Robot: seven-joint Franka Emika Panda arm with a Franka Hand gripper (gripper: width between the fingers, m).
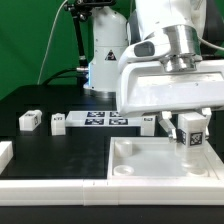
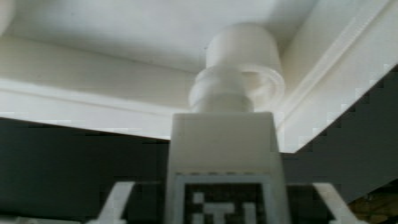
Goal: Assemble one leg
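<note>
**Leg poised over the corner recess**

The small white plastic leg block with a black-and-white square tag (image 1: 193, 130) is upright and off the black table (image 1: 60, 145). It hangs over the near corner of the large white square tray-like piece (image 1: 150, 162), on the exterior view's right. The fingers (image 2: 118, 205) are closed on its two sides, near the tagged end. This leaves the round peg end (image 2: 237, 70) free and pointing into the corner, as the wrist view shows. I judge that grip is chosen so the peg can seat in the recess. Whether the peg touches the tray yet, I cannot tell.

The arm stands over that corner with its wrist pointing down at a slant and the hand low. Three similar blocks (image 1: 30, 120) (image 1: 57, 123) (image 1: 148, 122) lie near the marker board (image 1: 100, 120).
</note>
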